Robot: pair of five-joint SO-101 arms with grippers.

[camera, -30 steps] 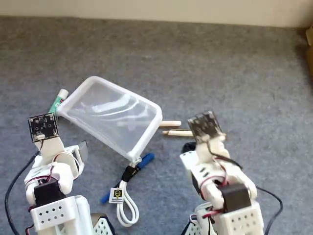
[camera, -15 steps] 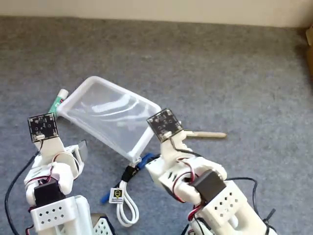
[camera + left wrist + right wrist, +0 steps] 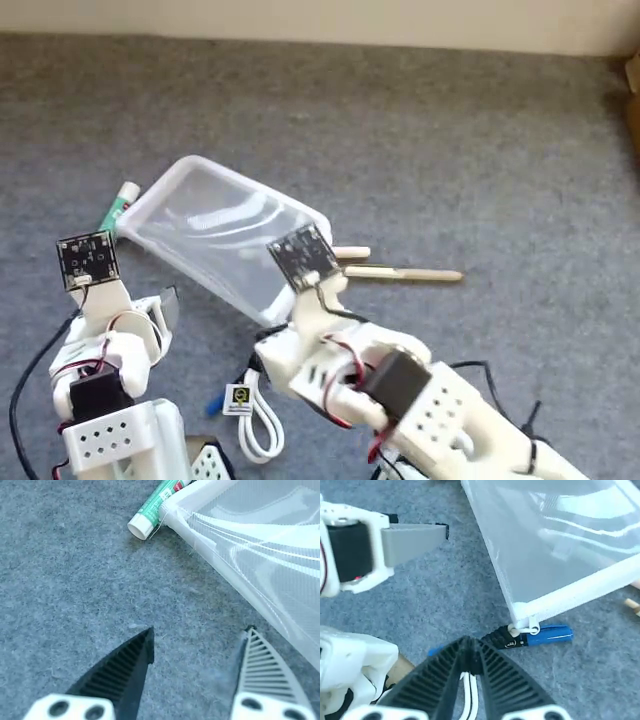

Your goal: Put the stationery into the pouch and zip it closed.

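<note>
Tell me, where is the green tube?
In the high view the green tube lies on the grey mat at the left, right against the clear pouch at its far-left corner, ahead of the open left hand.

The left jaws stand wide apart, with bare grey felt between the two tips. One jaw is black with fine ribs, the other is pale grey. Its tip is just beside the long white edge of the pouch (image 3: 270, 545), and I cannot tell if it touches. The pouch is of translucent white mesh and lies flat on the felt. At its corner lies a green and white tube (image 3: 159, 502) with a white cap: it touches the corner seam, and its other end is out of sight.
</note>
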